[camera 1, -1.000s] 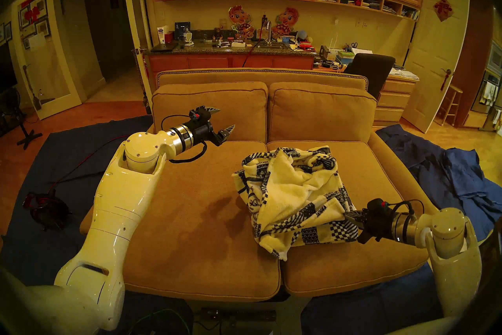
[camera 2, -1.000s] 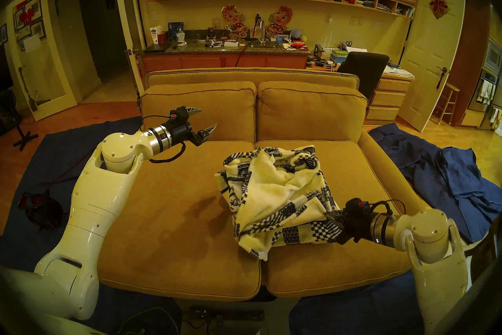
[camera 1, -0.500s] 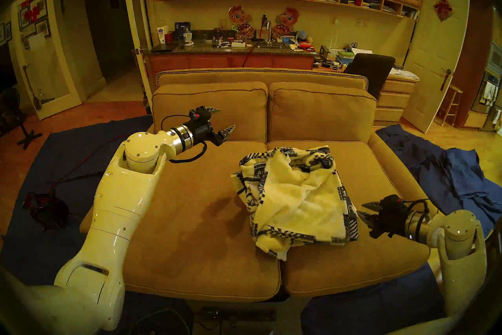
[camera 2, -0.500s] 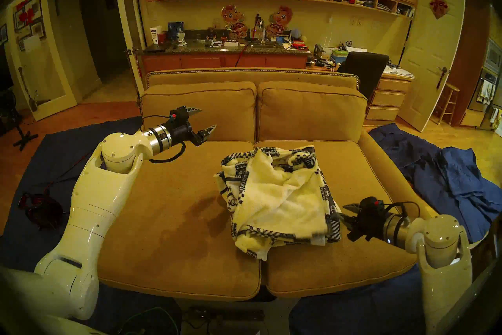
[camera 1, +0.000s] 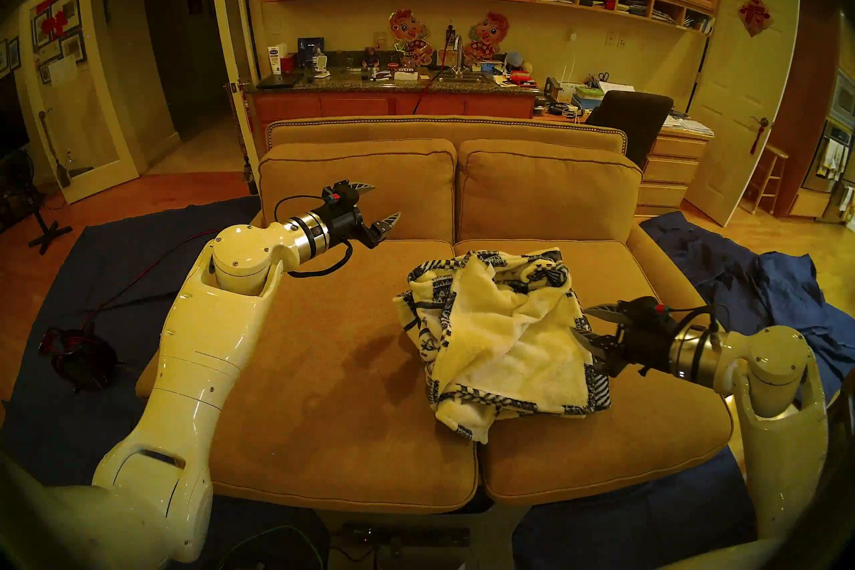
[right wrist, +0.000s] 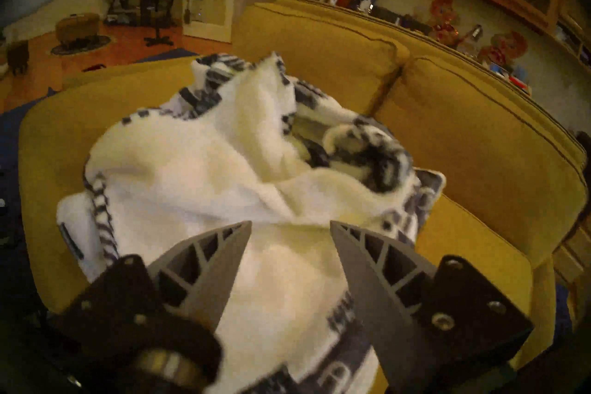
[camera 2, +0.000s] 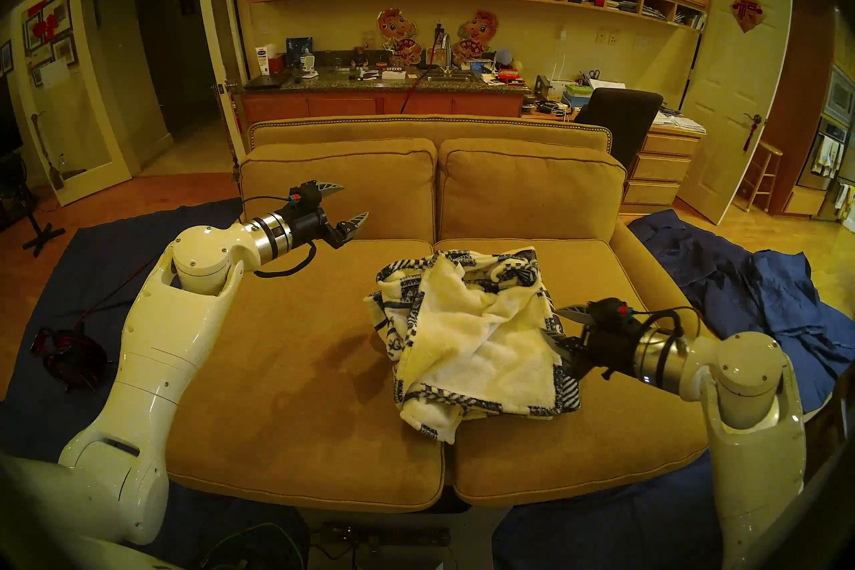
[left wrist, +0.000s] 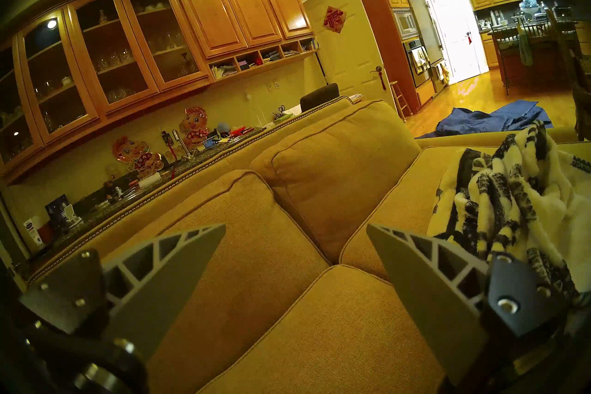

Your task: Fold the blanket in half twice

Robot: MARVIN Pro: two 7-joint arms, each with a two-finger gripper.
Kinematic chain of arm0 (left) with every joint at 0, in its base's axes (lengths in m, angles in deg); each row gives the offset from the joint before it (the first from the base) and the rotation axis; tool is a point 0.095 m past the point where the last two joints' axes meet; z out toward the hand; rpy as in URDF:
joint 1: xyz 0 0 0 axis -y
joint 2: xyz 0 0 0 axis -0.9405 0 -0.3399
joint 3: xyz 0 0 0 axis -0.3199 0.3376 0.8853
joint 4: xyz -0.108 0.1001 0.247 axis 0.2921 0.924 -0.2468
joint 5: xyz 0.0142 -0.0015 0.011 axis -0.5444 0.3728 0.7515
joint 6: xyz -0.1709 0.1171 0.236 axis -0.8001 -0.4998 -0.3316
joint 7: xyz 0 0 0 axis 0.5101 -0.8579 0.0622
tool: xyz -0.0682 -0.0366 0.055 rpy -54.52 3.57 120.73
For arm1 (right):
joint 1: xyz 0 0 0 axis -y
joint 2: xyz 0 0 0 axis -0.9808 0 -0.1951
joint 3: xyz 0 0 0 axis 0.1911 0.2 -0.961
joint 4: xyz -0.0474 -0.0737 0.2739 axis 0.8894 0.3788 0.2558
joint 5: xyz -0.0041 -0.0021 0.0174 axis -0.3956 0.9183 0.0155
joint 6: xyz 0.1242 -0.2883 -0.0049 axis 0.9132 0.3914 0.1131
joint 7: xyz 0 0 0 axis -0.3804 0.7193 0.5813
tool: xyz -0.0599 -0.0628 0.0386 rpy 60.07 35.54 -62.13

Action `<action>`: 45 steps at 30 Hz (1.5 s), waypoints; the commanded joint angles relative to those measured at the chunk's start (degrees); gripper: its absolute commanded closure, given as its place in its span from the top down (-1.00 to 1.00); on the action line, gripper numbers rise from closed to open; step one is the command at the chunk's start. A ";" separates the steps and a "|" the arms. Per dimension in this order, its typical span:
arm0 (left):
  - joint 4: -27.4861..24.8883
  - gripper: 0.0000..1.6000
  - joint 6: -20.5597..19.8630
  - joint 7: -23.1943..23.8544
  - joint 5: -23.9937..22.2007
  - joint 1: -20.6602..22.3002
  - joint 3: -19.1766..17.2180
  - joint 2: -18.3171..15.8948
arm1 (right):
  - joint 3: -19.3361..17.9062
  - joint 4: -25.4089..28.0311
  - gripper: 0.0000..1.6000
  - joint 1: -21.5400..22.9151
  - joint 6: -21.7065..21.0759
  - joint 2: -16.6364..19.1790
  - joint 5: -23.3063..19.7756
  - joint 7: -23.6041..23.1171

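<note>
Mustard sofa (camera 1: 324, 370) filled the head view; blanket (camera 1: 504, 337) lay bunched on its right seat cushion, at about four o'clock from centre, cream back uppermost, unfolded; left gripper (camera 1: 377, 203) hung above the left cushion at ten o'clock, jaws wide and empty; right gripper (camera 1: 590, 324) sat at the blanket's three o'clock edge, jaws apart, holding nothing. Risk, as I judged it: closing on this heap could pinch several layers, not one corner, dragging it off. Containers: none in play.

I see a tan sofa (camera 1: 351, 370) with two seat cushions. The crumpled blanket (camera 1: 504, 337) lies on its right cushion, overlapping the seam.
</note>
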 commanded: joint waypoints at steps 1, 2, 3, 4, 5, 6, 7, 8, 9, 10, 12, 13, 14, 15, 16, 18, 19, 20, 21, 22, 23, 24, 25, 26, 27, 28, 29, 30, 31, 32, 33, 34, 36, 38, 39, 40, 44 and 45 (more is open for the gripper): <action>-0.51 1.00 0.18 -0.12 0.11 0.88 -0.18 -0.12 | 7.86 0.55 0.36 6.26 0.21 1.91 -0.68 5.64; -0.51 1.00 0.18 -0.11 0.10 0.88 -0.18 -0.12 | 8.48 0.39 0.36 7.26 0.30 1.97 -0.21 5.90; -0.51 1.00 0.18 -0.11 0.10 0.87 -0.18 -0.12 | 9.34 -0.03 0.47 8.28 0.11 2.15 -0.09 6.53; -0.51 1.00 0.18 -0.11 0.09 0.87 -0.18 -0.12 | 10.12 -0.24 0.47 8.94 0.11 2.30 -0.14 7.63; -0.51 1.00 0.18 -0.10 0.09 0.87 -0.19 -0.11 | 13.82 -3.17 0.49 14.15 -0.65 2.15 0.58 8.62; -0.51 1.00 0.18 -0.10 0.09 0.87 -0.19 -0.11 | 13.82 -3.17 0.49 14.15 -0.65 2.15 0.58 8.62; -0.51 1.00 0.18 -0.10 0.09 0.87 -0.19 -0.11 | 13.82 -3.17 0.49 14.15 -0.65 2.15 0.58 8.62; -0.51 1.00 0.18 -0.10 0.08 0.86 -0.20 -0.11 | 15.02 -3.41 0.54 14.88 -0.74 2.11 0.63 9.22; -0.51 1.00 0.18 -0.10 0.08 0.86 -0.20 -0.11 | 15.02 -3.41 0.54 14.88 -0.74 2.11 0.63 9.22; -0.51 1.00 0.18 -0.10 0.08 0.86 -0.20 -0.11 | 15.02 -3.41 0.54 14.88 -0.74 2.11 0.63 9.22; -0.51 1.00 0.17 -0.09 0.07 0.85 -0.20 -0.10 | 15.36 -2.76 0.56 13.48 -0.22 2.16 0.47 10.53; -0.51 1.00 0.17 -0.09 0.07 0.84 -0.21 -0.10 | 15.83 -2.68 0.54 13.23 -0.08 2.02 0.39 11.22; -0.51 1.00 0.17 -0.09 0.07 0.83 -0.21 -0.10 | 16.77 -3.34 0.54 14.25 -0.20 1.74 0.57 11.58; -0.50 1.00 0.17 -0.08 0.06 0.83 -0.21 -0.09 | 17.47 -3.64 0.54 14.53 -0.13 1.56 0.64 12.21; -0.50 1.00 0.17 -0.08 0.06 0.82 -0.21 -0.09 | 17.91 -3.79 0.53 14.61 -0.06 1.39 0.68 12.69; -0.50 1.00 0.17 -0.08 0.06 0.82 -0.22 -0.09 | 18.99 -4.69 0.52 16.04 -0.25 1.10 0.86 12.96; -0.50 1.00 0.17 -0.08 0.05 0.82 -0.22 -0.09 | 19.62 -5.09 0.50 16.52 -0.25 0.86 0.92 13.42; -0.50 1.00 0.17 -0.08 0.05 0.81 -0.22 -0.08 | 20.18 -5.39 0.50 16.96 -0.27 0.58 1.02 13.93; -0.50 1.00 0.17 -0.07 0.05 0.81 -0.22 -0.08 | 21.00 -6.14 0.48 17.98 -0.27 0.10 1.28 14.61; -0.50 1.00 0.17 -0.07 0.05 0.80 -0.23 -0.08 | 21.62 -6.89 0.47 19.15 -0.40 -0.22 1.46 14.91; -0.50 1.00 0.17 -0.07 0.04 0.80 -0.23 -0.08 | 21.70 -6.96 0.47 19.19 -0.31 -0.47 1.52 15.35; -0.50 1.00 0.17 -0.07 0.04 0.80 -0.23 -0.08 | 21.70 -6.96 0.47 19.19 -0.31 -0.47 1.52 15.35; -0.49 1.00 0.17 -0.06 0.04 0.80 -0.23 -0.07 | 21.94 -7.33 0.48 19.66 -0.31 -0.71 1.61 15.59; -0.49 1.00 0.17 -0.06 0.04 0.80 -0.23 -0.07 | 22.27 -7.88 0.48 20.41 -0.36 -0.95 1.78 15.83; -0.49 1.00 0.17 -0.06 0.04 0.80 -0.24 -0.07 | 22.59 -8.40 0.48 20.97 -0.34 -1.19 1.98 16.13; -0.49 1.00 0.17 -0.06 0.05 0.80 -0.24 -0.07 | 22.93 -8.89 0.50 21.62 -0.39 -1.43 2.16 16.35; -0.49 1.00 0.17 -0.06 0.05 0.80 -0.24 -0.07 | 23.53 -9.82 0.51 22.73 -0.50 -1.84 2.47 16.68; -0.49 1.00 0.17 -0.06 0.05 0.80 -0.24 -0.07 | 23.53 -9.82 0.51 22.73 -0.50 -1.84 2.47 16.68; -0.50 1.00 0.17 -0.06 0.05 0.80 -0.24 -0.07 | 23.95 -10.48 0.51 23.54 -0.60 -2.06 2.71 16.82; -0.50 1.00 0.17 -0.05 0.05 0.81 -0.25 -0.06 | 24.46 -11.37 0.51 24.40 -0.77 -2.52 2.91 17.04; -0.50 1.00 0.17 -0.05 0.05 0.81 -0.25 -0.06 | 24.46 -11.37 0.51 24.40 -0.77 -2.52 2.91 17.04; -0.50 1.00 0.17 -0.05 0.05 0.81 -0.25 -0.06 | 24.97 -12.21 0.51 25.23 -0.84 -2.79 3.17 17.14; -0.50 1.00 0.17 -0.05 0.06 0.81 -0.25 -0.06 | 25.45 -13.08 0.50 25.79 -0.78 -3.45 3.50 17.54; -0.50 1.00 0.17 -0.05 0.06 0.81 -0.25 -0.06 | 26.32 -14.55 0.47 27.61 -1.04 -4.09 3.82 17.60; -0.50 1.00 0.17 -0.05 0.06 0.81 -0.26 -0.06 | 26.53 -14.81 0.45 28.01 -1.08 -4.41 3.97 17.72; -0.50 1.00 0.17 -0.04 0.06 0.81 -0.26 -0.06 | 26.86 -15.43 0.44 28.86 -1.21 -4.74 4.08 17.68; -0.50 1.00 0.17 -0.04 0.07 0.82 -0.26 -0.06 | 27.72 -16.79 0.39 30.91 -1.52 -5.93 4.65 17.68; -0.50 1.00 0.17 -0.04 0.08 0.82 -0.26 -0.06 | 28.09 -17.28 0.39 31.71 -1.65 -6.15 4.78 17.56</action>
